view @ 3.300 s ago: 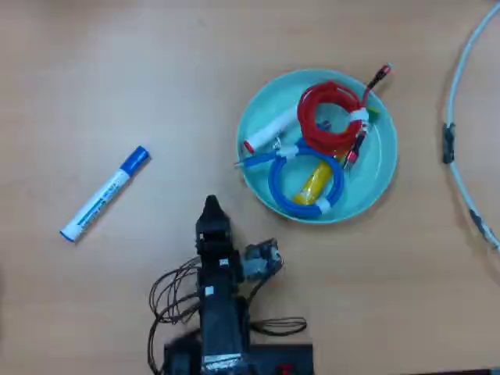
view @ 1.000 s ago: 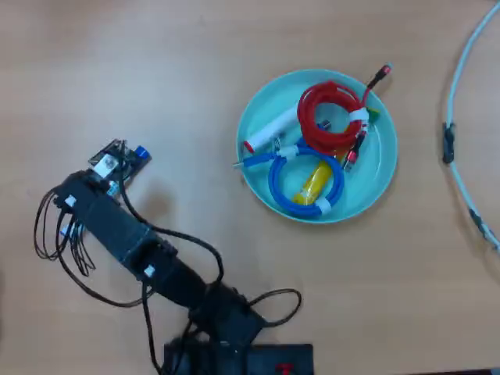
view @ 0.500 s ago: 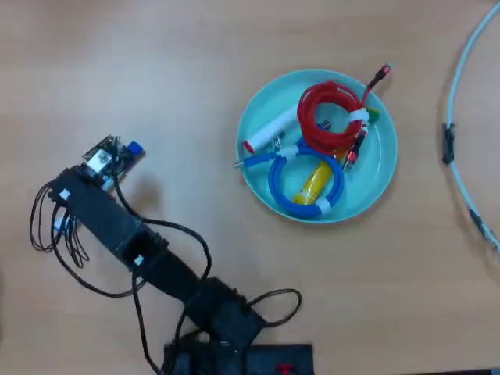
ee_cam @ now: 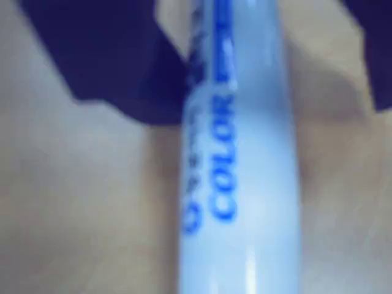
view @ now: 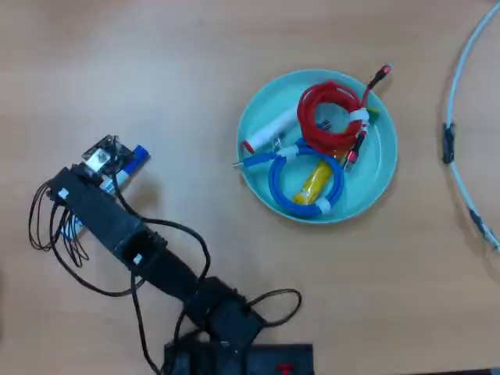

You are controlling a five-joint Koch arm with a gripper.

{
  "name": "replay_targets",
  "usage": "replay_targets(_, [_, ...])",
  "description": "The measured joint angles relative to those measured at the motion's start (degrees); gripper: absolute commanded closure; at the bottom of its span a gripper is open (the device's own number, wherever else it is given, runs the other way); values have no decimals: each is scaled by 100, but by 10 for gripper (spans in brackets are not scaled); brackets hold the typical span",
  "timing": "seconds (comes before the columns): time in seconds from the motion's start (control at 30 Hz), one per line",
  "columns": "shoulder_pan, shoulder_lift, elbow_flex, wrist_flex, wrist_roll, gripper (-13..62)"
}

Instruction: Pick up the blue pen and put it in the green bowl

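White blue pen (ee_cam: 239, 184), blue lettering

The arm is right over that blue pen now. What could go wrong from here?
The blue pen is round and smooth, so it might roll or slip from the gripper. The green bowl already holds a red cable, a blue cable and markers, so the pen might land on top or hang over the rim.

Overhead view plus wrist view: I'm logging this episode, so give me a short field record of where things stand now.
pen: blue pen on the table, mostly hidden under the arm; cap end shows
pen close-up: white barrel with blue print fills the wrist view
gripper: over the pen; partly open; whether it is closing cannot be told
bowl: green bowl, right of the arm in the overhead view
bowl contents: red cable, blue cable, a white marker
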State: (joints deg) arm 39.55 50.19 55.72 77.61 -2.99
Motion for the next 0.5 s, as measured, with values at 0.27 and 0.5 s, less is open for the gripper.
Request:
replay_targets(0.27, [-26, 0, -9, 0, 0, 551])
replay_targets(0.5, [-26, 0, -9, 0, 53, 553])
